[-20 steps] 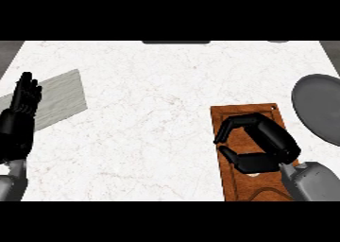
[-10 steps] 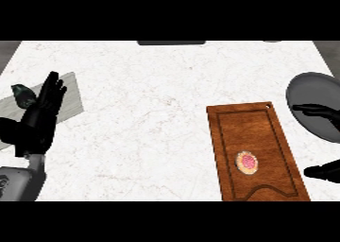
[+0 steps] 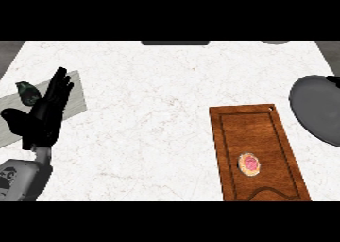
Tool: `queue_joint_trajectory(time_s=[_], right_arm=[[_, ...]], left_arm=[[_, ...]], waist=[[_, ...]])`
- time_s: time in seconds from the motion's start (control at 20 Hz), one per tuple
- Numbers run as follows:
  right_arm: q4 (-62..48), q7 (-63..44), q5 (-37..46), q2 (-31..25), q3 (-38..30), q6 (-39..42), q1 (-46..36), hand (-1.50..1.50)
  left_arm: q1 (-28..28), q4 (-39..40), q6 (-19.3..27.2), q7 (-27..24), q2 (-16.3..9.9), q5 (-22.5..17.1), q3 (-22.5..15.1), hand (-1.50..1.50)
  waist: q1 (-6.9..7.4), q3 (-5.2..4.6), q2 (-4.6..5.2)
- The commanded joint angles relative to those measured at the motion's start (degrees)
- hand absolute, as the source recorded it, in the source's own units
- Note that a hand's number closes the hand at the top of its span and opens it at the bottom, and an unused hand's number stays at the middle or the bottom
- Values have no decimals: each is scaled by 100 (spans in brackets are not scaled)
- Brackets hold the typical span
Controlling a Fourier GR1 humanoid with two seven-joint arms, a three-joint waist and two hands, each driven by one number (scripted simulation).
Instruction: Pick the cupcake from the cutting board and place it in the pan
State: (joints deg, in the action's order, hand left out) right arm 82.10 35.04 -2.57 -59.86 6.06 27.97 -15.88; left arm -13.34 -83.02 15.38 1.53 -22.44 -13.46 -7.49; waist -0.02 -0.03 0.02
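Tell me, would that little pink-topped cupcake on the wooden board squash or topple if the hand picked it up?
Probably delicate: the cupcake shows a pink top that looks like soft icing, so fingers closing from above could smear it. It looks small beside the cutting board, so likely light. It stands alone on flat wood, so a sideways nudge might slide or tip it.

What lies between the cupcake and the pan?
In the head view, only cutting board wood and a strip of bare counter separate the cupcake from the pan.

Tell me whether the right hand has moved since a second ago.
Yes. It left the cutting board and cupcake, going right; only a black tip shows by the pan.
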Motion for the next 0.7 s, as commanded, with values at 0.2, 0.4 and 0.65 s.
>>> queue_joint_trajectory(time_s=[0.2,0.4,0.65], right_arm=[[699,-666,566,316,-17,243,-481,-150],[1072,-1471,312,718,-59,700,-725,-150],[1617,-1862,6,993,239,1200,-553,-150]], left_arm=[[13,157,-433,-93,-29,-4,329,0],[-186,78,-69,229,386,352,130,0],[10,187,-200,-100,403,420,219,0]], waist=[[23,0,-2],[12,1,-4],[9,-1,-3]])
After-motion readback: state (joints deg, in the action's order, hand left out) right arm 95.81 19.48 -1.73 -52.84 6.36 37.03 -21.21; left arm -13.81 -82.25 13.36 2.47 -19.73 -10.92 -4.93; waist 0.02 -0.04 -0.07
